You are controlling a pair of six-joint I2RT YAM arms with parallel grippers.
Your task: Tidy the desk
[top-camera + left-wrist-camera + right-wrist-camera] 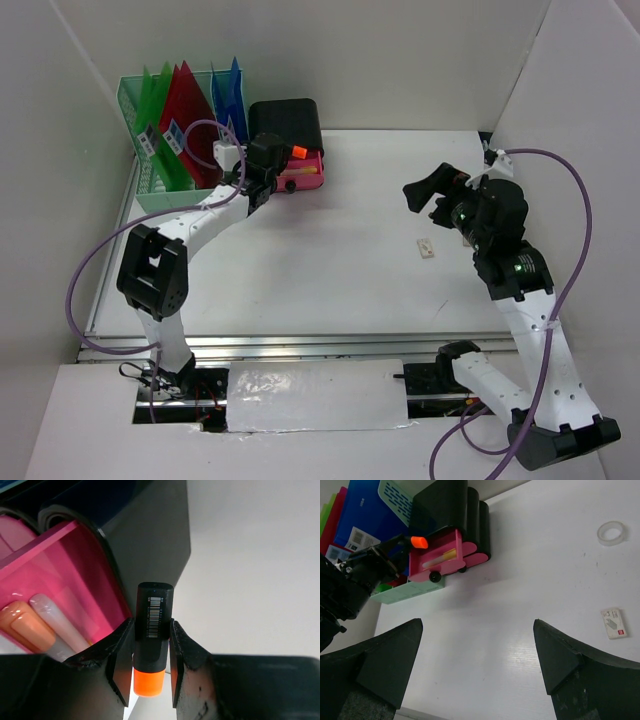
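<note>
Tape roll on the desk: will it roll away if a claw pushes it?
Probably not: the tape roll lies flat on the desk, so it would likely slide. It looks thin and hollow, so it is probably light. Its clear, smooth side may be slippery to pinch.

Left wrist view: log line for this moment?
left tool: shut on highlighter | position: beside open pink drawer | right tool: open, empty, above desk

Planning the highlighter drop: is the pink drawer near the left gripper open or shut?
Open: the pink drawer juts out of the black box, pens visible inside.
</note>
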